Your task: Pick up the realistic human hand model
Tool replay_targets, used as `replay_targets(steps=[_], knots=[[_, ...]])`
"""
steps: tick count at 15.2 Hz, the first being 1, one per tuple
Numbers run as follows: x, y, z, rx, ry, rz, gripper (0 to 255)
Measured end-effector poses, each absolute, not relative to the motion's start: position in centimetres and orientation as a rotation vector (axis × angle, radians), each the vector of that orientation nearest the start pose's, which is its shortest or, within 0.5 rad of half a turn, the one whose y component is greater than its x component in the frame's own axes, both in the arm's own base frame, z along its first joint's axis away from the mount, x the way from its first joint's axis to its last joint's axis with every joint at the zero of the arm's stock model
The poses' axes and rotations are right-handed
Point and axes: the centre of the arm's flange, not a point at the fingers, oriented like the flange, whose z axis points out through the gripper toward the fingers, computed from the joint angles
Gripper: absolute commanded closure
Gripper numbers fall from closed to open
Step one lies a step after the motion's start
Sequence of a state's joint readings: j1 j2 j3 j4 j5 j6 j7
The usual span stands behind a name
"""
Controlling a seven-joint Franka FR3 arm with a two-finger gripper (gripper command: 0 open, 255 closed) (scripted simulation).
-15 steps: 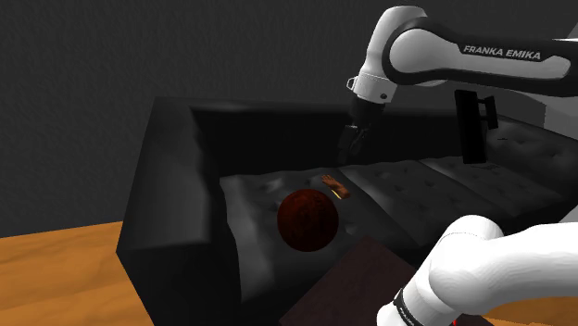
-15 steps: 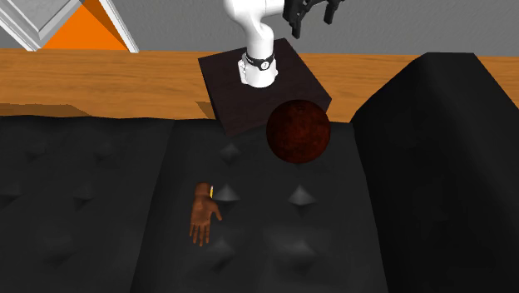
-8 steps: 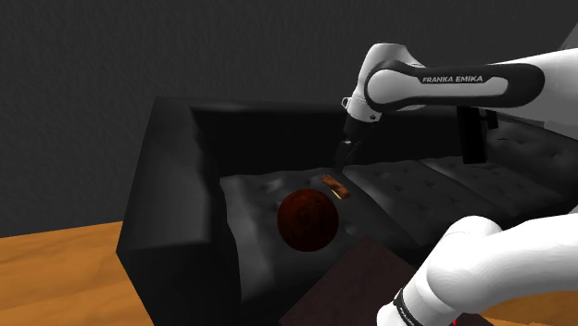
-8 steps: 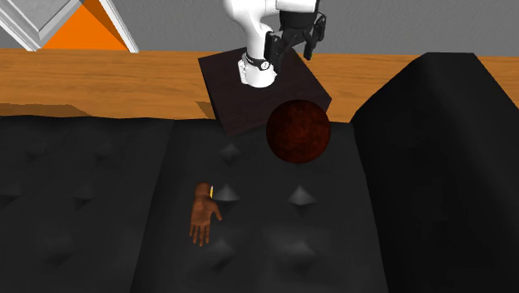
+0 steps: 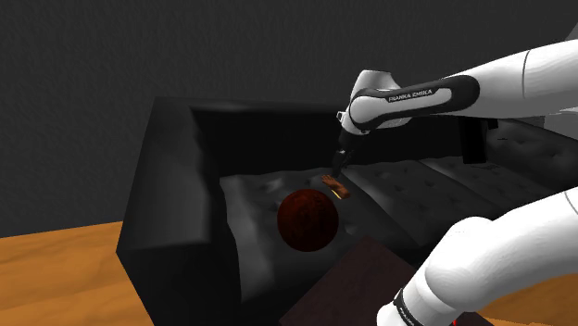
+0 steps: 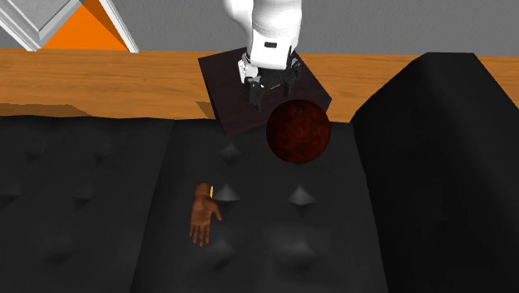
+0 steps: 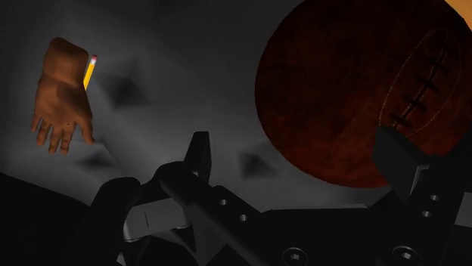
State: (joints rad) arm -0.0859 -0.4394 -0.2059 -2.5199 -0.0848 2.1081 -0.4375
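The hand model (image 5: 336,185) is brown and lies flat on the black sofa seat (image 5: 389,185), its fingers pointing toward the backrest side in the second exterior view, where the hand model (image 6: 203,215) is left of the ball. My gripper (image 5: 336,163) hangs open well above the seat, off to the ball's side of the hand model. In the wrist view the hand model (image 7: 62,94) lies off to one side of the gripper (image 7: 299,162), not between its fingers (image 7: 198,155), which stand well apart and hold nothing.
A dark red stitched ball (image 6: 298,131) rests on the seat near the sofa's front edge, close to the gripper (image 6: 270,90). A small yellow pencil (image 7: 89,72) lies at the hand model's wrist. The sofa's armrest (image 6: 441,150) rises beside the ball. The dark stand (image 6: 220,91) sits on a wooden floor (image 6: 108,79).
The arm has swung down and forward, lowering the gripper toward the seat, still off to one side of the hand model. The hand model and ball have not moved.
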Motion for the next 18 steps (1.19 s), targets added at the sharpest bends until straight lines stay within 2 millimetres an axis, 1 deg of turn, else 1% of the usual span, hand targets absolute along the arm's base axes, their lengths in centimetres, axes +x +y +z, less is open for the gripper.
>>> replay_targets(steps=[1, 2, 6, 8, 9, 11, 12, 13, 18], knots=[[39.3, -13.1, 42.3, -3.123, -0.330, -0.042, 0], [40.1, -13.6, 41.5, -3.127, -0.336, -0.045, 0], [42.0, -17.1, 37.8, -3.143, -0.361, -0.055, 0], [42.7, -18.8, 36.4, -3.150, -0.374, -0.060, 0], [43.6, -19.7, 35.5, -3.155, -0.380, -0.064, 0], [44.4, -21.3, 34.1, -3.162, -0.393, -0.068, 0], [44.8, -21.8, 33.2, -3.166, -0.399, -0.071, 0], [45.5, -23.0, 32.5, -3.171, -0.403, -0.074, 0], [48.6, -27.1, 28.6, -3.190, -0.439, -0.087, 0]])
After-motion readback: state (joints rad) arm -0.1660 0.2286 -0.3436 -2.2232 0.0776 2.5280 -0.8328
